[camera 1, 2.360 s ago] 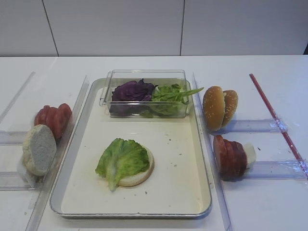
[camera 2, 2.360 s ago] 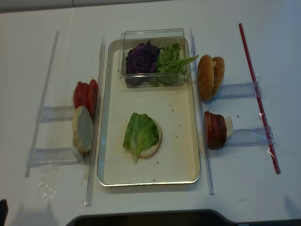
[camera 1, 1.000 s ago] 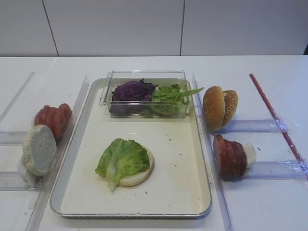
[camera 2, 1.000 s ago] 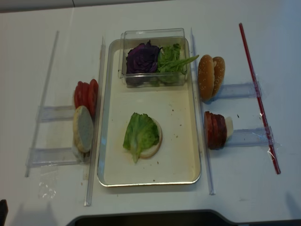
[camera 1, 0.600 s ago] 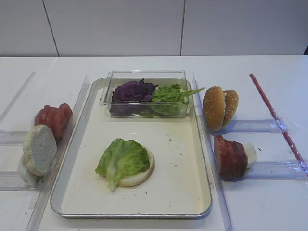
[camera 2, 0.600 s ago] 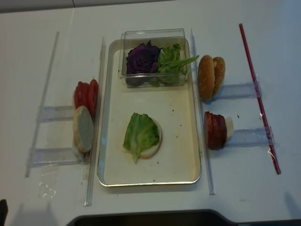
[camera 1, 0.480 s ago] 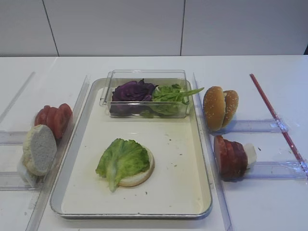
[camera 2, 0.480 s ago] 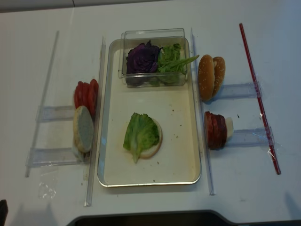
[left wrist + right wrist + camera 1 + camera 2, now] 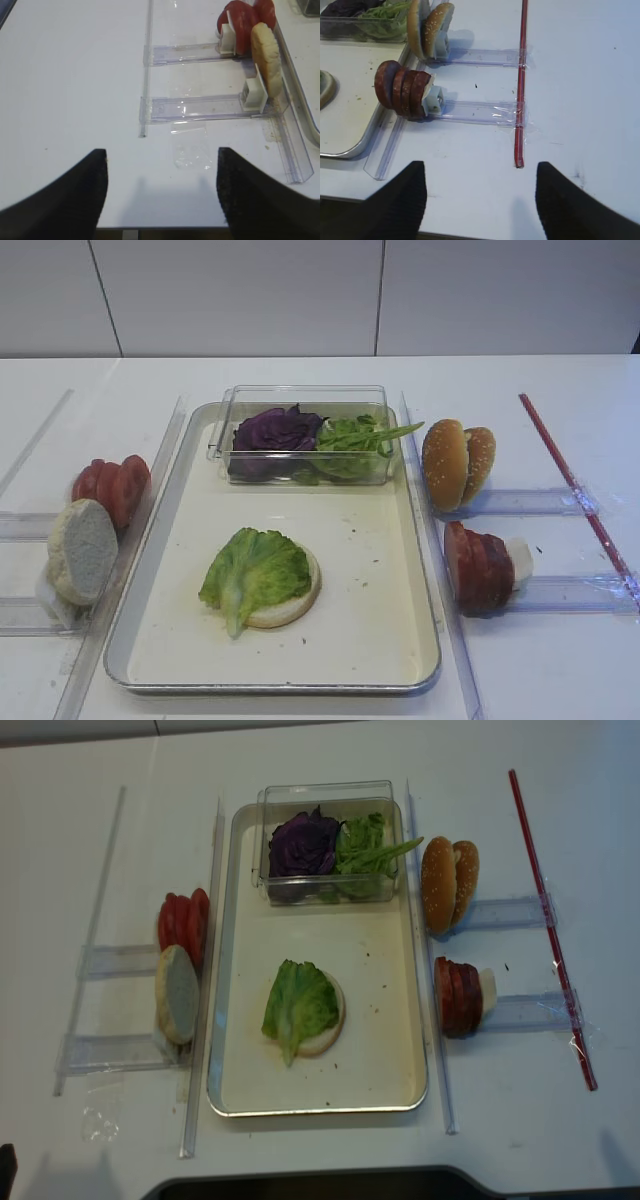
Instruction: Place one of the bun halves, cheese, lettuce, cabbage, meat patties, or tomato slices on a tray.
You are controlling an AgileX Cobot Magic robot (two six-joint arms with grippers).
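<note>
The tray holds a pale bun half with a lettuce leaf on top. Left of the tray stand tomato slices and another pale bun half. To its right are sesame bun halves and meat patties. Cabbage and more lettuce lie in a clear box. No cheese shows. My right gripper hangs open over bare table, near the patties. Over bare table before the tomato rack, my left gripper is open and holds nothing.
The clear plastic box sits at the tray's far end. Clear acrylic racks and rails flank the tray. A red strip is taped along the right side. A scrap of clear film lies by the left rack.
</note>
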